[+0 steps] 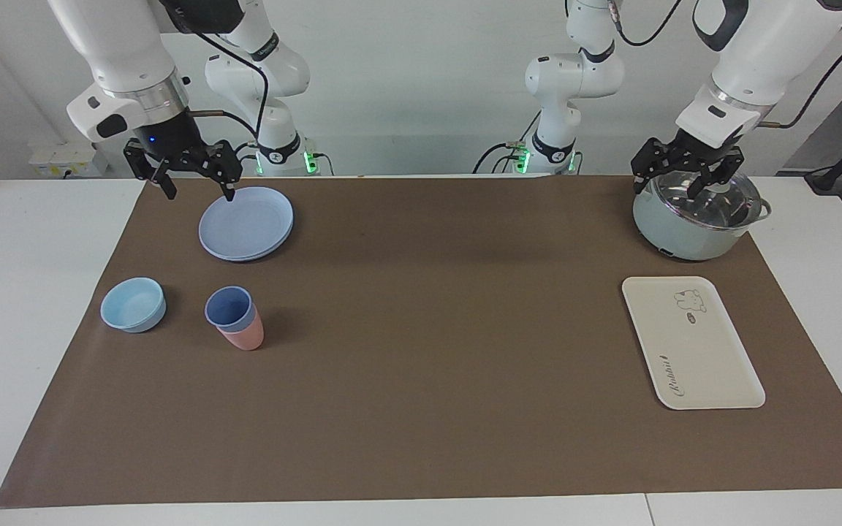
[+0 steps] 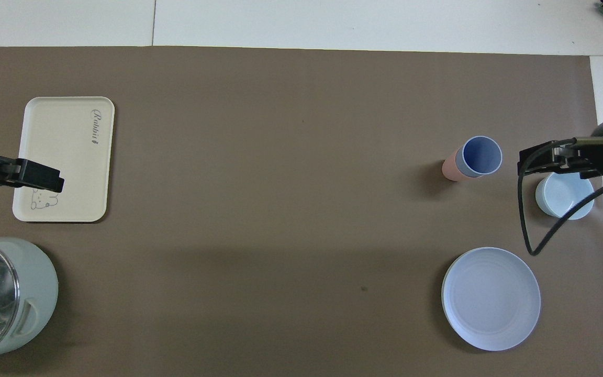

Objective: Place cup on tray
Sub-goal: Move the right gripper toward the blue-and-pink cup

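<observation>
The periwinkle-blue cup (image 1: 229, 307) stands nested inside a salmon-pink tumbler (image 1: 247, 337) toward the right arm's end of the mat; both show in the overhead view too, the cup (image 2: 482, 156) and the tumbler (image 2: 450, 168). The cream tray (image 1: 691, 340) lies flat and empty toward the left arm's end, also in the overhead view (image 2: 63, 157). My right gripper (image 1: 200, 191) is open and empty, raised over the mat near the cups. My left gripper (image 1: 666, 188) is open and empty, raised near the tray.
A round blue plate (image 1: 245, 223) lies nearer to the robots than the cups. A low light-blue bowl (image 1: 133, 305) sits beside the cups. A pale-green pot with a glass lid (image 1: 691, 226) stands nearer to the robots than the tray.
</observation>
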Robot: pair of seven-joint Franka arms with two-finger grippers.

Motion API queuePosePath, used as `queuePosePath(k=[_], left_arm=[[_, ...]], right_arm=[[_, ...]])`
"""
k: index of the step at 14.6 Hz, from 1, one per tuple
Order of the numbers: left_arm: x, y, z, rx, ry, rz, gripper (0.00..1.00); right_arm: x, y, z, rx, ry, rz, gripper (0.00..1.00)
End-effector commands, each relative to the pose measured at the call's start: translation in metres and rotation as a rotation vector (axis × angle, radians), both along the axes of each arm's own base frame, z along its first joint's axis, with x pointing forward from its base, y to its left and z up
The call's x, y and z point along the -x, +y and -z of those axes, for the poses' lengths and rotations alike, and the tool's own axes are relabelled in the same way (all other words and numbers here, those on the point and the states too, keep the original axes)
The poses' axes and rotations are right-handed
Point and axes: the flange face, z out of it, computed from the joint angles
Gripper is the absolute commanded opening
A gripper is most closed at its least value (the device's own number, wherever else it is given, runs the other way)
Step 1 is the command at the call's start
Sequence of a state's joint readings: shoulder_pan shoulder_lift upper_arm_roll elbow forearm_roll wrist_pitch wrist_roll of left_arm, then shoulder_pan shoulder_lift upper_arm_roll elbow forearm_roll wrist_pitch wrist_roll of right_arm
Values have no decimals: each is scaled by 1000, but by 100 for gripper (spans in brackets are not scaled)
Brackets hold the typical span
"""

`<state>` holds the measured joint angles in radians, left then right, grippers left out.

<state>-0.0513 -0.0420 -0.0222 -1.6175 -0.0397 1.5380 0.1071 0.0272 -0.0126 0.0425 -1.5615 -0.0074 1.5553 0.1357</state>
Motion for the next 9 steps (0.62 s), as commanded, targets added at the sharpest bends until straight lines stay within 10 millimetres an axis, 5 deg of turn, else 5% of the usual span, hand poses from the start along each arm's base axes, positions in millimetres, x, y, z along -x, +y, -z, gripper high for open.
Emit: queuePosePath(k=[1,9], left_arm=[[7,2,-2,13,-3,-11,100],[7,2,-2,13,-4,-11,100]], right_arm=[[4,-2,0,6,9,0,99],[8,-19,-11,1,-12,44,97]])
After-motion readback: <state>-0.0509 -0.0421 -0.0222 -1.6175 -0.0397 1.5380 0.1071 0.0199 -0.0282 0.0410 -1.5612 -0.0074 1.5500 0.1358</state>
